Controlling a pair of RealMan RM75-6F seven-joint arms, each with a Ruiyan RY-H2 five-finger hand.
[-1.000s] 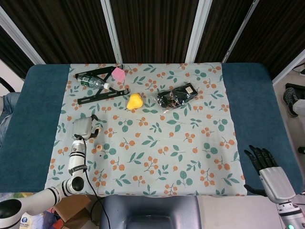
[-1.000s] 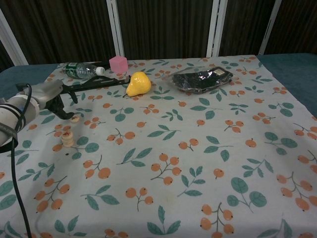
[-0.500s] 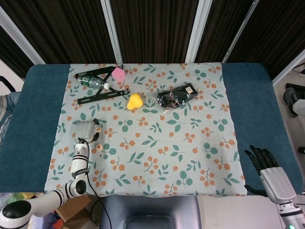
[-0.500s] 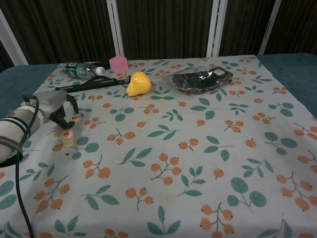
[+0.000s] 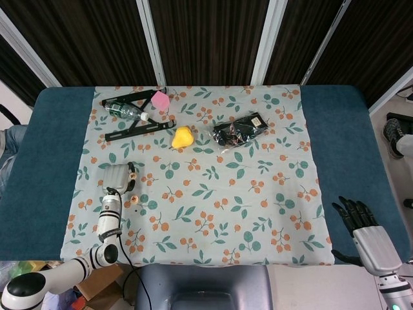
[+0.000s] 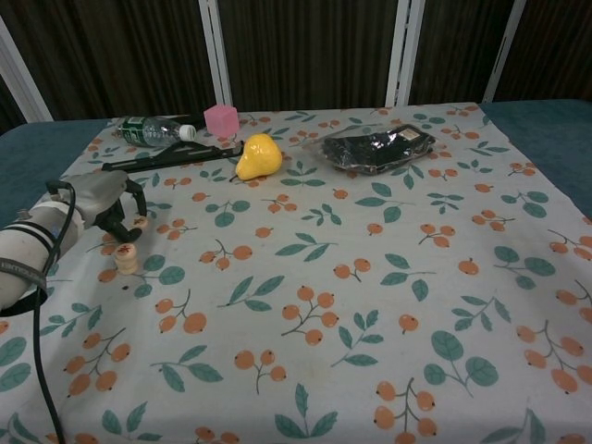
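My left hand [image 5: 115,177] [image 6: 104,202] hovers low over the left side of the floral cloth [image 5: 258,213], fingers curled downward like a claw. Its fingertips hang right beside a small beige disc [image 6: 139,223]; I see nothing held. A small stacked wooden piece [image 6: 127,258] [image 5: 134,199] stands just in front of the hand, apart from it. My right hand [image 5: 362,227] rests off the cloth at the near right corner with fingers stretched and apart, holding nothing; the chest view does not show it.
Across the back lie a plastic bottle [image 5: 122,110] [image 6: 153,129], a pink cube [image 5: 160,100] [image 6: 221,119], black bars [image 5: 139,129] [image 6: 176,157], a yellow pear [image 5: 182,137] [image 6: 258,156] and a black bag [image 5: 241,129] [image 6: 375,146]. Blue table [image 5: 348,129] flanks the cloth.
My left hand has sunk a little, staying beside the beige disc, with its fingers curling down. The right hand has stayed put.
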